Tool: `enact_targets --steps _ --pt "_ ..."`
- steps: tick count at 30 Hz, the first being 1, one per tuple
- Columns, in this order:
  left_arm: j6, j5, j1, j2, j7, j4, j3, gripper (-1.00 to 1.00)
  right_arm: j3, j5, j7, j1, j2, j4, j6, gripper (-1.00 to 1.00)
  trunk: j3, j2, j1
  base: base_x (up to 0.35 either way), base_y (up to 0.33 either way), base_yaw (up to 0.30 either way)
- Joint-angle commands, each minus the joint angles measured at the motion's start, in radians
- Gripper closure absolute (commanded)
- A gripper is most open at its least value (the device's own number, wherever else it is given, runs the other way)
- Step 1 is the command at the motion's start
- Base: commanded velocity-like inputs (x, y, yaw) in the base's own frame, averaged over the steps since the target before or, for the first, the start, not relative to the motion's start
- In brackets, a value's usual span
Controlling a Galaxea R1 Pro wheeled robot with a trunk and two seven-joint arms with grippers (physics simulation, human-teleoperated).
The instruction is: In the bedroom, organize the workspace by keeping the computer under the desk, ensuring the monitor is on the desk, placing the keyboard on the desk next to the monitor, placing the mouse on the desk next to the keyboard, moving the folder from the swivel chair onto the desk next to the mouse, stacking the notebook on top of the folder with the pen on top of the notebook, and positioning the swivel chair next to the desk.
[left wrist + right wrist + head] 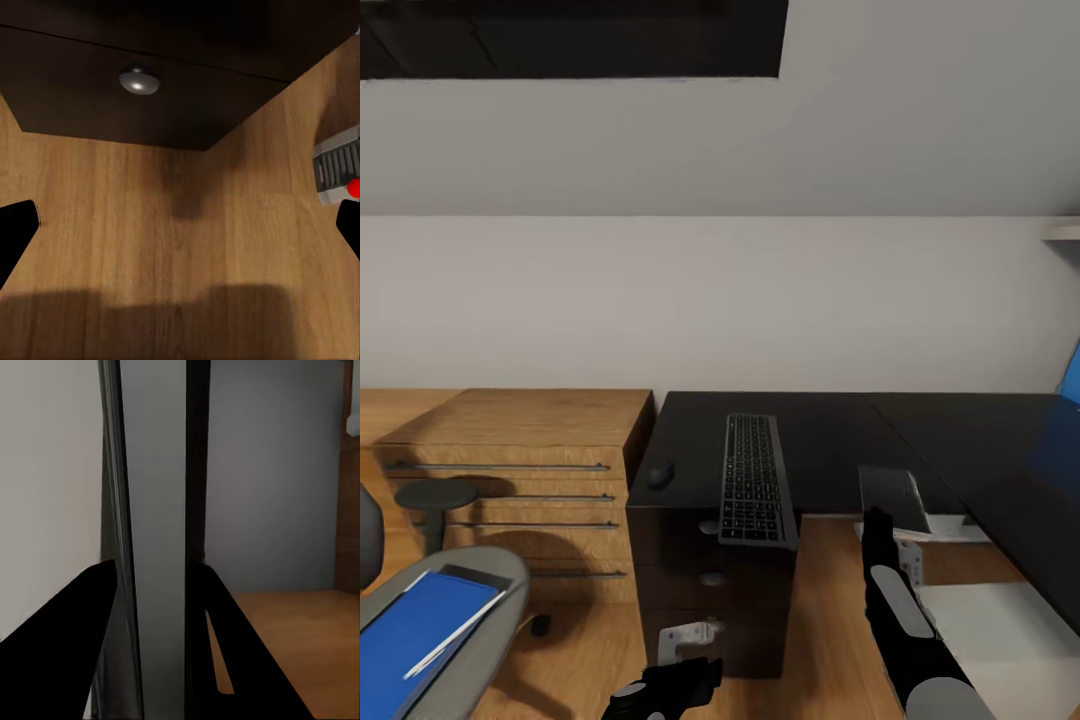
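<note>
While the keyboard [756,480] lies on the black desk [830,430] at frame centre, long axis running toward the wall, the mouse [661,472] sits just left of it. Right gripper [154,585] has its fingers clamped on a thin grey notebook edge [157,510]. Left gripper [180,225] fingers are spread apart above the wood floor [180,247]. Blue folder [415,635] lies on the swivel chair [495,590] at lower left.

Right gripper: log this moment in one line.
right gripper: shut on notebook edge | left gripper: open, empty, above floor | keyboard, mouse: on desk | folder: on swivel chair
</note>
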Motion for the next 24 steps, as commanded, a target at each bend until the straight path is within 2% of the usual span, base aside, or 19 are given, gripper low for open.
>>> enact_targets --steps 1,13,24 --pt "0.001 0.01 -0.001 0.0 0.01 -0.001 -0.002 -1.0 0.0 -0.024 -0.004 0.0 0.001 0.022 -0.003 1.0 0.0 0.0 0.0 -0.001 0.001 0.19" --pt "0.001 0.01 -0.001 0.0 0.01 -0.001 -0.002 -1.0 0.002 -0.024 -0.004 0.0 0.002 0.023 -0.002 1.0 0.002 0.0 0.0 0.0 0.0 0.194" --pt "0.001 0.01 -0.001 0.0 0.01 -0.001 -0.002 -1.0 0.014 -0.024 -0.006 0.001 0.001 0.023 -0.001 1.0 0.002 0.0 0.0 -0.014 0.0 0.025"
